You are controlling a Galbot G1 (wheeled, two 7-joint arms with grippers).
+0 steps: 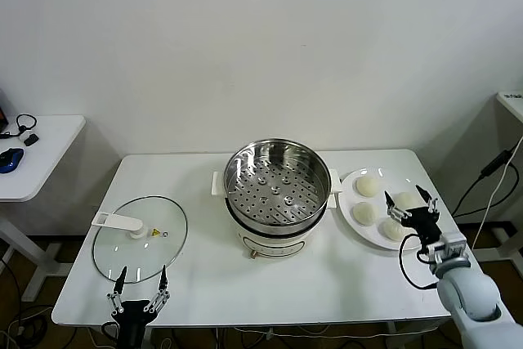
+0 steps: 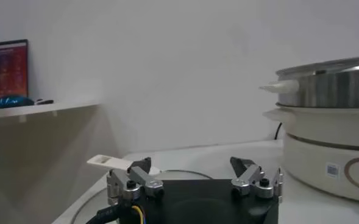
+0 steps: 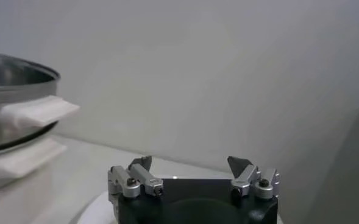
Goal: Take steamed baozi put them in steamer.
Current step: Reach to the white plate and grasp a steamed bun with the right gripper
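Observation:
Four cream-white baozi lie on a white plate [image 1: 353, 217] at the table's right: one at the back [image 1: 368, 185], one at the left [image 1: 364, 213], one at the right [image 1: 404, 201] and one at the front [image 1: 393, 230]. The steel steamer [image 1: 276, 185] with its perforated tray stands empty at the table's middle; it also shows in the left wrist view [image 2: 328, 143] and the right wrist view [image 3: 11, 115]. My right gripper [image 1: 406, 202] is open, well above the plate's right side, over the right and front baozi. My left gripper [image 1: 141, 279] is open and empty at the front left edge.
A round glass lid [image 1: 139, 236] with a white handle lies flat on the table's left, just behind my left gripper; it also shows in the left wrist view [image 2: 167, 176]. A side table [image 1: 33, 149] stands at the far left. Cables hang at the right.

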